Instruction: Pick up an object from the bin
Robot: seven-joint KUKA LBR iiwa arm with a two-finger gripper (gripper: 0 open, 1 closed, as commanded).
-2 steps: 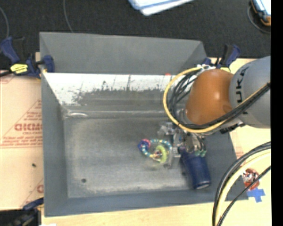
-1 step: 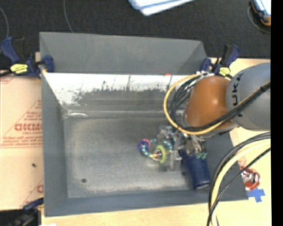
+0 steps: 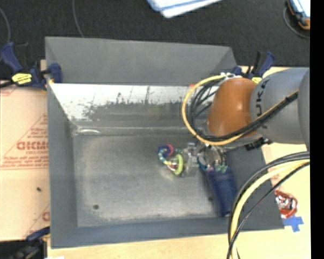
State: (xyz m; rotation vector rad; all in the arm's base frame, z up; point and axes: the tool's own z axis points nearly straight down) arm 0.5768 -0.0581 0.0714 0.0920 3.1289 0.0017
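My end effector point(image 3: 201, 158) hangs beside a multicoloured looped tangle point(image 3: 171, 159); likely light and floppy, so pinch across one loop; apart or together, I cannot tell.

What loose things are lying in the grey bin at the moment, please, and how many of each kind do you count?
1 multicoloured curly thing, near the middle of the bin, just left of the end effector
1 dark blue oblong thing, along the bin's right wall, below the end effector
Total: 2
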